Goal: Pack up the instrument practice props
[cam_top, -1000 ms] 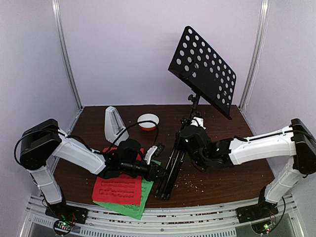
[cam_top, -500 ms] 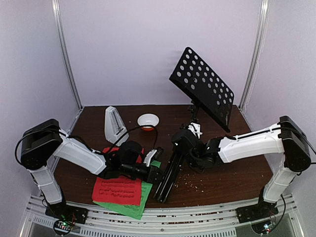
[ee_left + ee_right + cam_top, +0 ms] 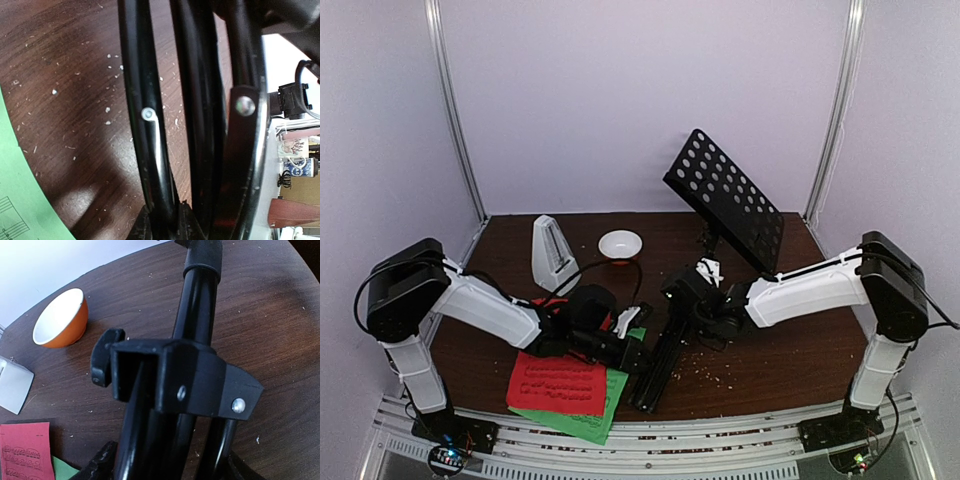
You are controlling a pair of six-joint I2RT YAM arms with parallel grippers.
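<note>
Red and green pages lay nearest on the crumb-flecked brown table. The left gripper and right gripper each clamped the folded legs of the tilted music stand mid-table. Behind stood the metronome, a bowl and pale walls.

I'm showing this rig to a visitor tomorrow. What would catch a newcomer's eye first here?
The tall black music stand leans over the middle of the table, its perforated desk tilted high toward the back right. Both arms meet at its folded legs, with the left gripper and right gripper closed around them. At the front left, a red page lies on a green page.
</note>
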